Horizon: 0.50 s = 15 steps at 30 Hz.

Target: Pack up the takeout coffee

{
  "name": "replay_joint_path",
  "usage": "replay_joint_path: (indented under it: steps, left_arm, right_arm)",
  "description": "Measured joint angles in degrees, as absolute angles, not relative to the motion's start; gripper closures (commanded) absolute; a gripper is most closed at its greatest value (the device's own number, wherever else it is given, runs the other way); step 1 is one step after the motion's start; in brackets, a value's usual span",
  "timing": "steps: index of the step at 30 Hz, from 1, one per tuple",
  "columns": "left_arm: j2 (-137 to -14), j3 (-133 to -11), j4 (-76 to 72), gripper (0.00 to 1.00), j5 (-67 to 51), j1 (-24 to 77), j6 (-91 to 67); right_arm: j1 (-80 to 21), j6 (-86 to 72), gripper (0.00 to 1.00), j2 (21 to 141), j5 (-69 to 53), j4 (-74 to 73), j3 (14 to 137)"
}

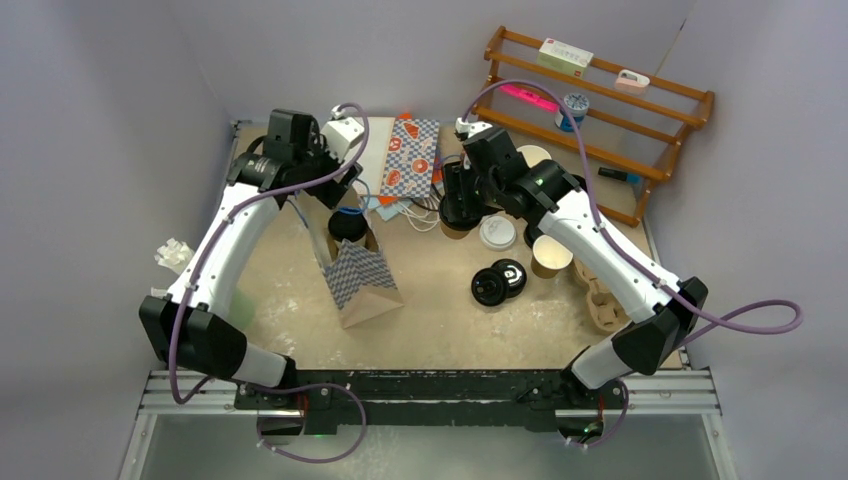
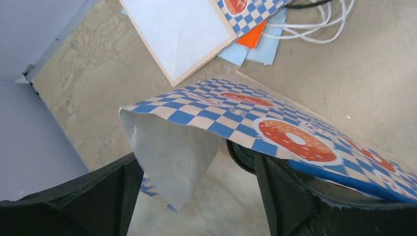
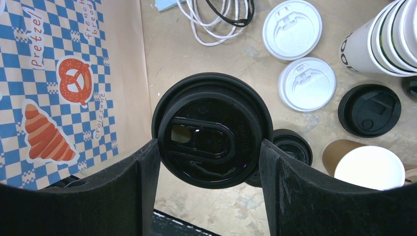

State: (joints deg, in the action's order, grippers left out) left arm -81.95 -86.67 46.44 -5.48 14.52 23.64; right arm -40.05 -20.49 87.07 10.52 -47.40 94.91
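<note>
A pale, mottled tabletop (image 1: 440, 320) enclosed by plain lilac-grey walls holds the work. The right gripper (image 3: 209, 147) is closed partway, both black finger pads (image 3: 142, 191) pressed against the sides of a takeout coffee cup (image 3: 212, 130), whose round black sip lid fills the gap between them. Just to that gripper's left stands an open checked bag (image 3: 49, 88) printed with a pretzel and a croissant. Just to its right are two loose white lids (image 3: 306, 83), a loose black lid (image 3: 369, 109), an open brown cup (image 3: 369, 167) and, further out, a stack of white cups (image 3: 388, 39). A coil of white cord (image 3: 216, 24) lies beyond the held cup. The left gripper (image 2: 196, 167) stands wide open and holds nothing, its fingers (image 2: 285, 196) on either side of the rim of that same upright paper bag (image 1: 358, 285) patterned in blue checks. A second takeout coffee cup (image 1: 347, 227) sits inside that bag, directly below this gripper, its black lid showing at the mouth. A wooden rack (image 1: 600, 110) leans in the far right corner, well apart from both.
</note>
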Motion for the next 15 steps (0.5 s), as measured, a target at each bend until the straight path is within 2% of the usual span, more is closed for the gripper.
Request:
replay_joint_path:
  steps: [3,6,9,15]
  left_arm:
    - [-83.6,-86.7,47.3,0.16,-4.2,14.4,24.7]
    - [-84.0,-86.7,48.0,0.27,-2.3,14.3,25.1]
    - [-84.0,-86.7,48.1,0.30,-0.1,14.3,25.1]
    - [-84.0,-86.8,48.4,0.51,2.3,14.3,25.1]
  right_arm:
    - [-40.1,-20.5,0.65,87.1,10.5,-47.5,94.9]
    - [-40.1,-20.5,0.65,87.1,10.5,-47.6,94.9]
    - [-40.1,-20.5,0.65,87.1,10.5,-47.7,95.0]
    - [-40.1,-20.5,0.66,87.1,10.5,-47.7,95.4]
